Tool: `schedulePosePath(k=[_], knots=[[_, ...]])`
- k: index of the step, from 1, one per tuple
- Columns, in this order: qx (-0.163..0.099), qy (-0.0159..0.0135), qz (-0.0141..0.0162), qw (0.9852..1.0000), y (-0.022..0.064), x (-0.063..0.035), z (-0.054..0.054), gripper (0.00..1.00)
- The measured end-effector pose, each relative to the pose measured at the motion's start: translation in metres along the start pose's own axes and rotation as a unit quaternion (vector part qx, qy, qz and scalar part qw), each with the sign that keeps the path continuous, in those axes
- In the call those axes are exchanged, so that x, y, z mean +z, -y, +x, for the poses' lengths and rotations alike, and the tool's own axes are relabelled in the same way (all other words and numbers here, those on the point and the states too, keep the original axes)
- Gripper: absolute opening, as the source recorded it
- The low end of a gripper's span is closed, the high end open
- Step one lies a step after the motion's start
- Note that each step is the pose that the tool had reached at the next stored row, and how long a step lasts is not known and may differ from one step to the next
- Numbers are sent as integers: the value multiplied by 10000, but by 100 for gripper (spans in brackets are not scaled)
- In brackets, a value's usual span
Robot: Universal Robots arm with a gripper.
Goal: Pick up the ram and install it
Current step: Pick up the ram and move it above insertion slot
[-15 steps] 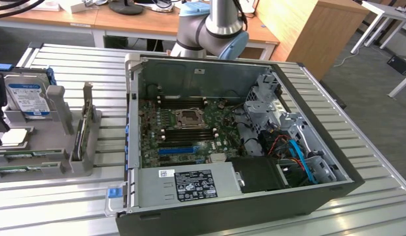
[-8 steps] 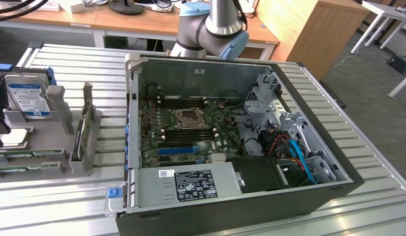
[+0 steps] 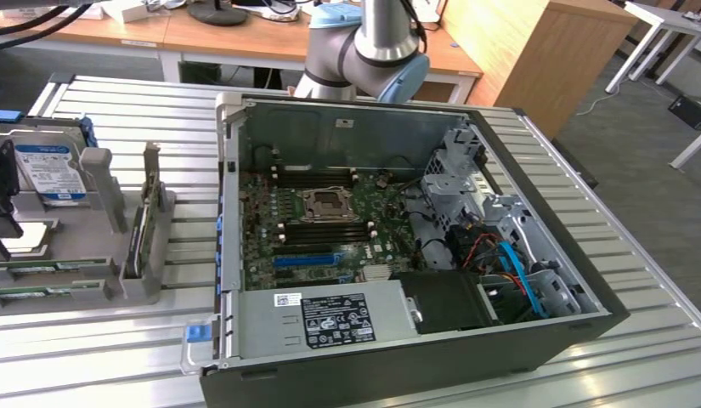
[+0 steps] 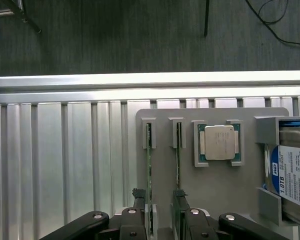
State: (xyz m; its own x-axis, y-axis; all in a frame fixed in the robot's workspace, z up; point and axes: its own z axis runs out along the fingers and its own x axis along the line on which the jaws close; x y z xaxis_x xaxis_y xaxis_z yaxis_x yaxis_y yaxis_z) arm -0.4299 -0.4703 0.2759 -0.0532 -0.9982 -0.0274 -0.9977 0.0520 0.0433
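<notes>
A grey holder [image 4: 215,200] sits on a slatted metal table [image 3: 101,340], at the exterior view's left, just beside an open computer case [image 3: 441,374]. The ram [image 4: 149,160], a thin green stick, stands on edge in a slot of the holder. A second stick [image 4: 178,150] stands in the next slot, then a CPU [image 4: 219,142], then a hard drive [image 4: 292,175]. The gripper [image 4: 158,200] hangs above one end of the two sticks with its fingers [image 4: 136,197] only partly open, holding nothing. Whether a finger touches either stick cannot be told. Inside the case lies the green motherboard [image 3: 384,212]. The arm [image 3: 367,51] rises at the far side of the case.
</notes>
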Motion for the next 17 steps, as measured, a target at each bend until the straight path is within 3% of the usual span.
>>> schedulePosePath(k=[12, 14, 17], knots=[[0, 0, 0, 10000, 8, 187, 5, 36], [-1, 0, 0, 10000, 14, 329, 9, 36], [-1, 2, 1, 10000, 15, 335, 27, 36]])
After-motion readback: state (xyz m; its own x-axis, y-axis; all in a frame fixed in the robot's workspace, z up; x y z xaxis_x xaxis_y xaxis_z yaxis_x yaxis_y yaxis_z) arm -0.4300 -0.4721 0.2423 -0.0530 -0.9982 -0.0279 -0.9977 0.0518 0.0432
